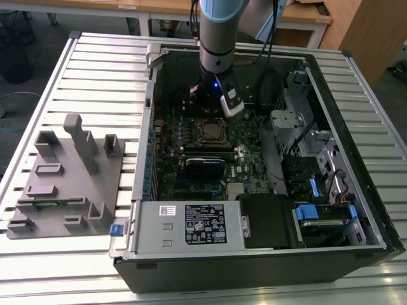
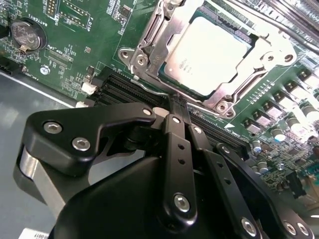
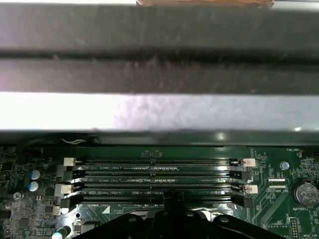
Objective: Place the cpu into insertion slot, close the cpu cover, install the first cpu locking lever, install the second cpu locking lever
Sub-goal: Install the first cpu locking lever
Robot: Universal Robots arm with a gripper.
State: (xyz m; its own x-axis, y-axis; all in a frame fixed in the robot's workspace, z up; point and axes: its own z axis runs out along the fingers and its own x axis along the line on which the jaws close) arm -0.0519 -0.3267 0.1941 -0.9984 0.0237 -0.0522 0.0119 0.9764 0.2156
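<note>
The small flat square cpu (image 2: pixel 209 55) with its dull silvery top sits in the silver-rimmed insertion slot (image 2: pixel 130 57) near the middle of the green circuit board (image 2: pixel 65 55), the thin silvery cpu cover (image 2: pixel 249 85) lying around it; it looks light, stiff and delicate (take it by the edges only, I judge). The black gripper (image 2: pixel 178 107), closed on nothing visible, hangs just beside the slot over the long black memory slots (image 3: pixel 154 172).

- Robotics lab or workshop.
- Slatted aluminium worktable (image 1: pixel 95 76), one.
- Computer tower case (image 1: pixel 254 270), opened, laid on its side, circuit board (image 1: pixel 173 130) exposed.
- Grey fixture block (image 1: pixel 63 184) with holders.
- Robot arm (image 1: pixel 219 38) over case.
- Wooden desks (image 1: pixel 305 16) behind.
</note>
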